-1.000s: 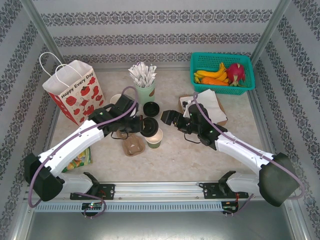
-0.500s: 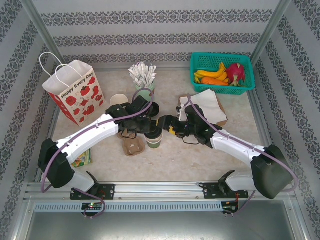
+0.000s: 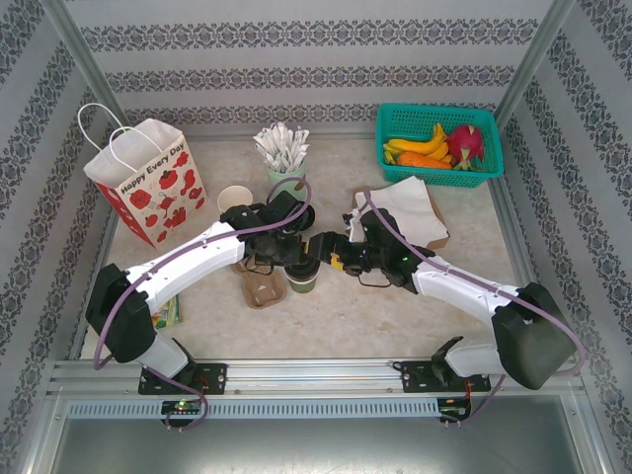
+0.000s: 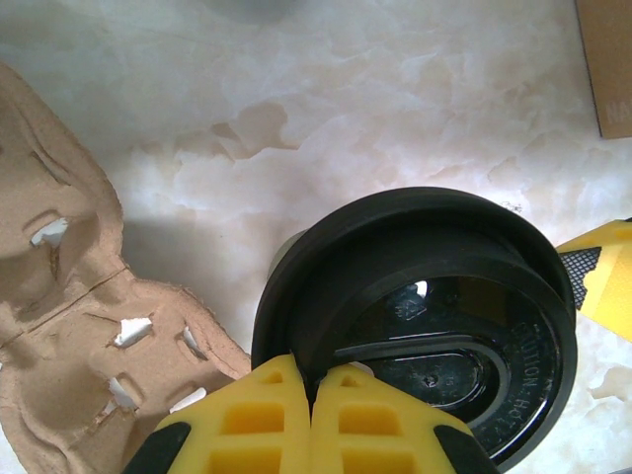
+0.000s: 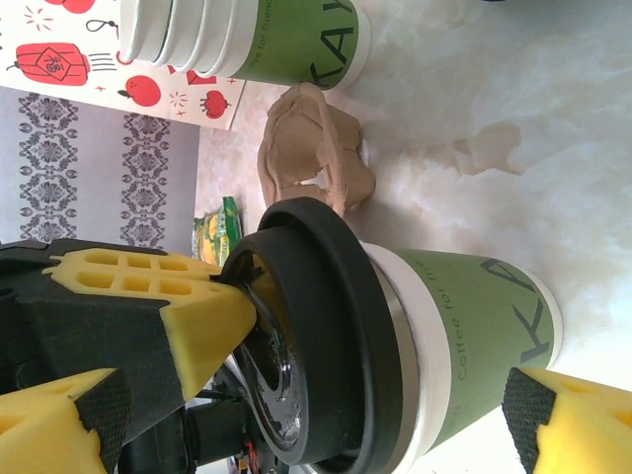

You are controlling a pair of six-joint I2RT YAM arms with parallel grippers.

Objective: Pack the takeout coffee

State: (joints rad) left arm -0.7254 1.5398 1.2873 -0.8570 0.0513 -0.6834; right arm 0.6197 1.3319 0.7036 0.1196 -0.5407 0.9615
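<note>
The takeout coffee (image 3: 304,272) is standing upright near the table's middle, its long axis vertical. The left gripper (image 4: 311,393) is leaning in from the cup's 10 o'clock, its fingers pinching together on the rim of the black lid (image 4: 425,326). The right gripper (image 5: 306,425) is waiting at the cup's 2 o'clock, jaws spread wide to either side of the cup wall, so it is looking better placed for a side grasp.
</note>
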